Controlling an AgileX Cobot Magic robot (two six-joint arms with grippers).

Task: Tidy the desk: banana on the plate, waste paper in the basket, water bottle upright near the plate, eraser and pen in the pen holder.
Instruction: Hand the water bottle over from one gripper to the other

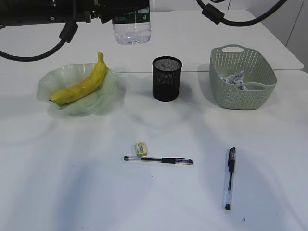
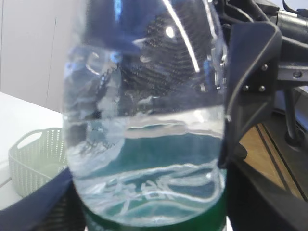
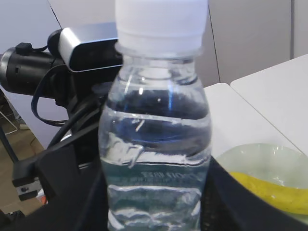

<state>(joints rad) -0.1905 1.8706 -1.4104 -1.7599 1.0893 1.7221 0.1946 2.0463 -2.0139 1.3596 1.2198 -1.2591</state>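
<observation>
Clear water bottle (image 3: 156,144) btwn both arms' fingers (image 2: 250,86), off table.

table (image 1: 72,192): white, seam across the back | wall (image 3: 250,43): pale panels behind | floor (image 2: 269,159): brown wood beyond the table edge | light: soft, even, faint shadows

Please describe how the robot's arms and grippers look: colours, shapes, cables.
The arms are black tubes with black ribbed cables looping off them. The left gripper's fingers are flat matte-black angular plates with small screws. A silver-grey box sits on one wrist.
</observation>
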